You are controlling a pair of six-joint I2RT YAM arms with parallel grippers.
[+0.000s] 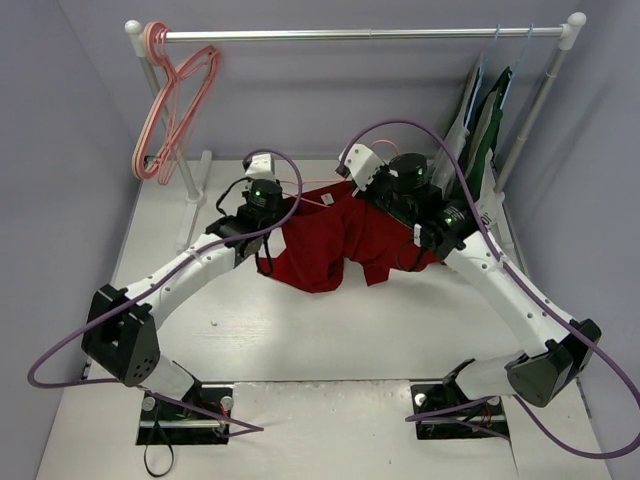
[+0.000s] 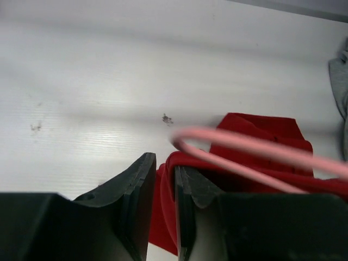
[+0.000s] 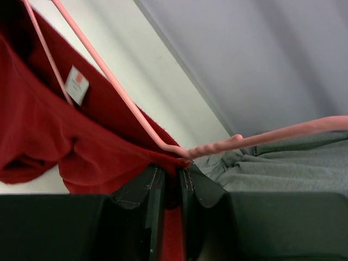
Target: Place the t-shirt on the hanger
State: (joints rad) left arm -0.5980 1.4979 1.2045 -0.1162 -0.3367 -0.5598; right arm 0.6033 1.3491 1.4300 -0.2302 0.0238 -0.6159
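Midway, by my read: t-shirt [image 1: 330, 245] hangs bunched between both arms above the table [image 2: 109, 81], hanger [image 2: 255, 145] running along its neck edge. It looks partly threaded, shoulders not seated; spreading the cloth over both hanger ends looks left to do. Left gripper [image 2: 162, 182]: jaws nearly closed, pinching red cloth. Right gripper [image 3: 171, 187]: same, narrow gap with red cloth in it, beside a grey garment [image 3: 283, 166]. White neck label [image 3: 76, 84] carries a small red mark, unreadable.

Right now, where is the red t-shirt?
In the top view the t-shirt is at the table centre, held at either side by the left gripper and the right gripper, the hanger at its collar.
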